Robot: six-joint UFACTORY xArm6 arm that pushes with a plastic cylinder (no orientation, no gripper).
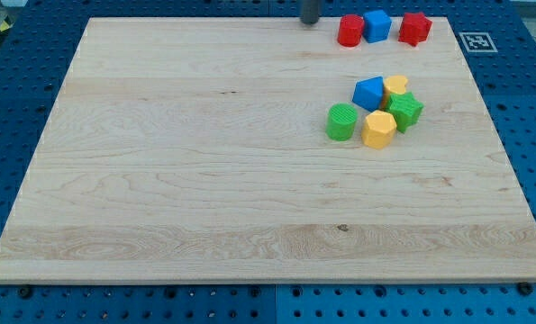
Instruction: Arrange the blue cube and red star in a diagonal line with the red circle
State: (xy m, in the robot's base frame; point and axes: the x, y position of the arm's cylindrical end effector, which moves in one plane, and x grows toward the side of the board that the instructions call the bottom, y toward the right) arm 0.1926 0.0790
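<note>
Look to the far edge of the wooden surface (204, 162), right of centre: your tool, the dark rod, enters at the very top of the view, and my tip (310, 22) rests just left of a short row of three blocks. The tool has nothing to open or close and holds nothing; it stands apart from the nearest block by a small gap.

That row runs left to right along the far edge. First comes the red circle (349, 31), a short cylinder. Touching its right side is the blue cube (377, 25). Just right of the cube, with a sliver of wood between, sits the red star (413, 28). The three lie in a nearly straight line parallel to the far edge.

Nearer to you and slightly right of centre, you see a tight cluster of five other blocks. A green cylinder (341, 122) is at its left, a yellow hexagonal block (378, 130) at its near side, a green star (405, 110) at its right, a blue block (369, 93) at the far left and a yellow block (395, 86) at the far right, its shape unclear.
</note>
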